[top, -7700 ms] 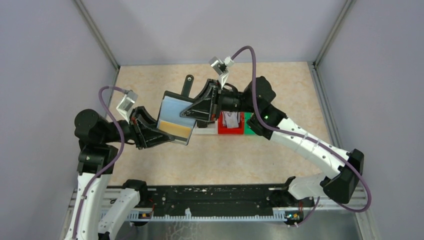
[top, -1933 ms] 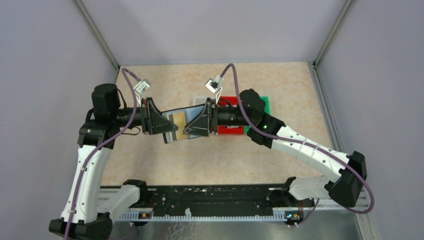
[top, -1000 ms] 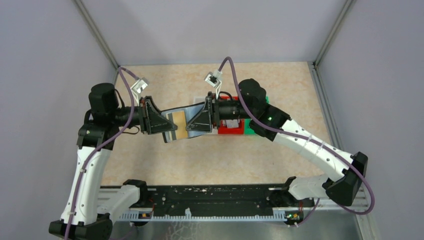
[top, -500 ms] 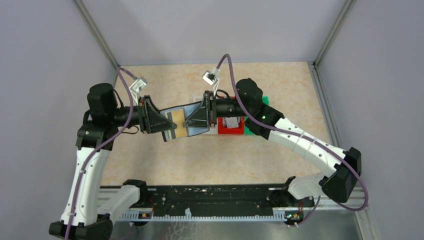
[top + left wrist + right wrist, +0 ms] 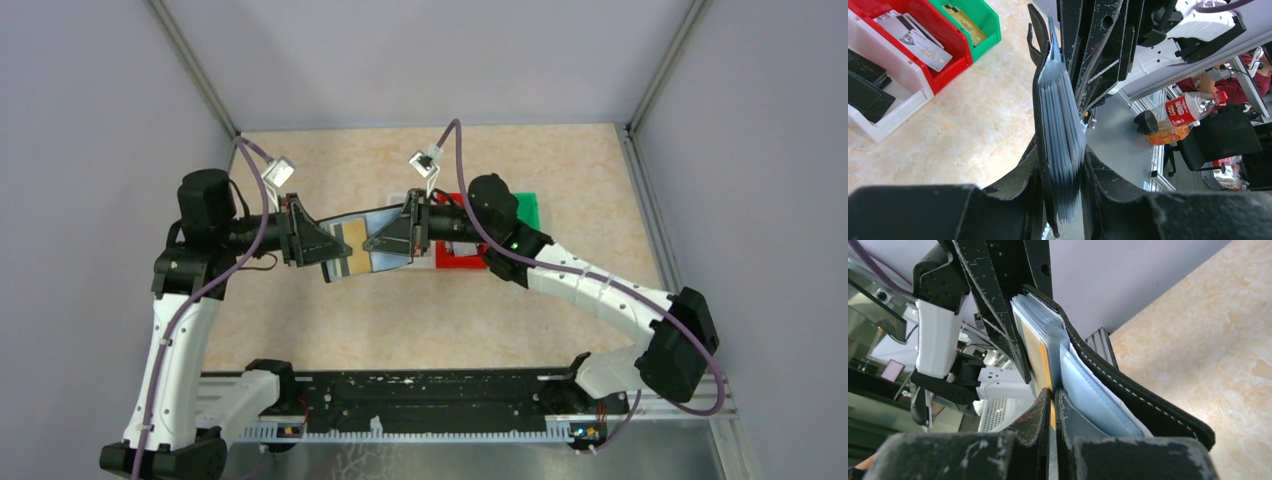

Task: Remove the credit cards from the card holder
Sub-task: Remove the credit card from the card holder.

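Hanging in the air above the worktop (image 5: 560, 170), the card holder (image 5: 368, 238) is spread open between the two arms, its grey-blue sleeves fanned out. One gold credit card (image 5: 1039, 362) sits in a sleeve, and the right end effector (image 5: 1053, 392) is pinched flat on that card's edge. The left end effector (image 5: 1062, 170) clamps the holder's opposite end. The step in hand looks like drawing this card out. Next, the right arm should pull straight along the sleeve while the left braces. It should then probably carry the card to the green bin (image 5: 527, 205), where another gold card (image 5: 965, 22) lies.
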Controlling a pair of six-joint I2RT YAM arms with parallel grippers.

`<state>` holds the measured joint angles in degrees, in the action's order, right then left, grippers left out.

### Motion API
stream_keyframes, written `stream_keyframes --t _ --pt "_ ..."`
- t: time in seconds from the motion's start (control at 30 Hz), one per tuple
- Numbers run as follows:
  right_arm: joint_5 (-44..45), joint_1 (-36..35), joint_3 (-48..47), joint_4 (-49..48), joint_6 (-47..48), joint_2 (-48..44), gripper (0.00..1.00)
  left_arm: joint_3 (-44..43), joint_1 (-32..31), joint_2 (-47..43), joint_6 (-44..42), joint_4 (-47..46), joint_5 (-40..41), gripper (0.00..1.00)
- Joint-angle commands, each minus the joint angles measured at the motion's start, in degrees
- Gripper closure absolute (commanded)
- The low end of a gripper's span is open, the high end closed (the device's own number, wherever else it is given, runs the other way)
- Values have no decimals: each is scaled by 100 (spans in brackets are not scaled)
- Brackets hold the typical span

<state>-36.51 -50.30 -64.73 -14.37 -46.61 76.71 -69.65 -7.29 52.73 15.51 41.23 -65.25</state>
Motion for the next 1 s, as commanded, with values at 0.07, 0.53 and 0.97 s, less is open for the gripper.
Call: stream_keyframes --t 0.07,0.53,0.97 --pt "195 -255 862 -2272 -953 -211 100 -100 -132 -30 100 -341 -317 93" --pt "880 -384 1892 -3754 -1707 -367 100 92 -132 -70 652 -780 -536 72" --pt "1176 -389 2379 -3854 -1709 -605 100 542 -132 -293 1852 -2264 -1239 66"
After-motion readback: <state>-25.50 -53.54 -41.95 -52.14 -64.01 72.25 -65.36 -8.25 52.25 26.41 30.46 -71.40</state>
